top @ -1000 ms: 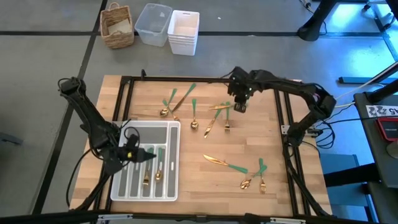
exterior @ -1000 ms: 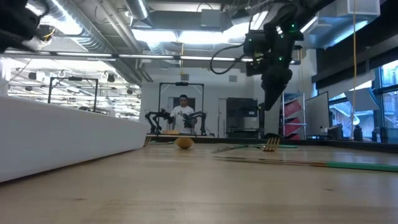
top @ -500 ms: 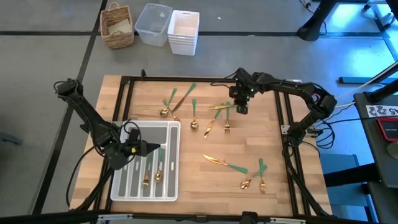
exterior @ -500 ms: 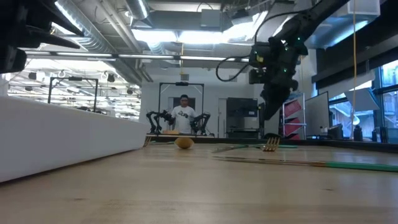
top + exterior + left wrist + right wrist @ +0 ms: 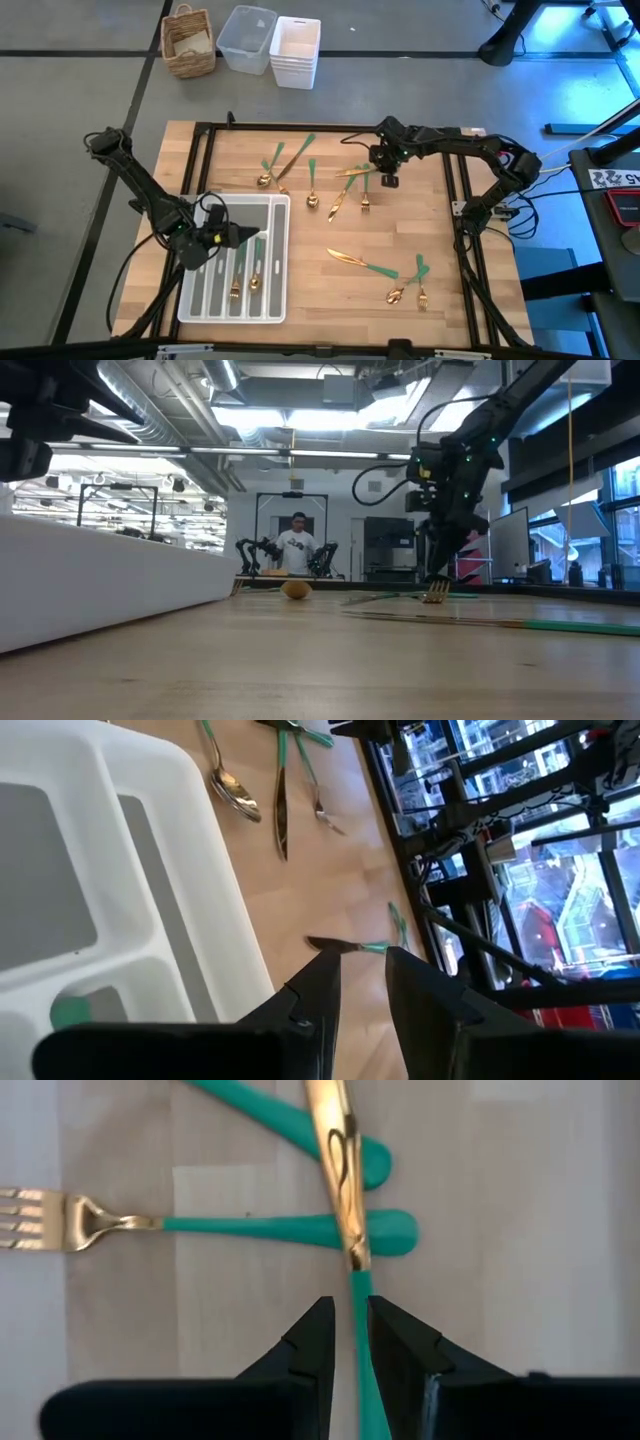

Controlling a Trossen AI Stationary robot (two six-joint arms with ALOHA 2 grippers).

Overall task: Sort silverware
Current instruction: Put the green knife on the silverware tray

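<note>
The silverware has gold heads and green handles. A cluster lies at the table's far middle: a knife (image 5: 352, 172), a fork (image 5: 365, 203) and a further piece (image 5: 337, 207). My right gripper (image 5: 388, 180) is down at the table over this cluster, slightly open above the knife (image 5: 338, 1160). It also shows in the low view (image 5: 440, 572). My left gripper (image 5: 240, 235) hovers over the white tray (image 5: 200, 300), slightly open and empty (image 5: 362, 970). The tray holds several pieces (image 5: 245, 282). My right gripper has its two fingers parted above the knife's green handle (image 5: 358, 1295), one on each long side, just behind the gold blade. The fingers come from above, pointing down. The knife lies on the table, its blade crossing two other green handles (image 5: 300, 1228).
More silverware (image 5: 312, 195) lies at the far left (image 5: 278, 162), beside the tray and at the near right (image 5: 360, 262), (image 5: 408, 290). A black frame (image 5: 455, 200) borders the table. A wicker basket (image 5: 188, 40) and bins (image 5: 295, 50) stand beyond the far edge. A person (image 5: 295, 545) stands far behind.
My right gripper has come down to the table at the far-middle cluster, moving slightly toward the near edge. My left gripper has shifted a little toward the far edge above the tray.
</note>
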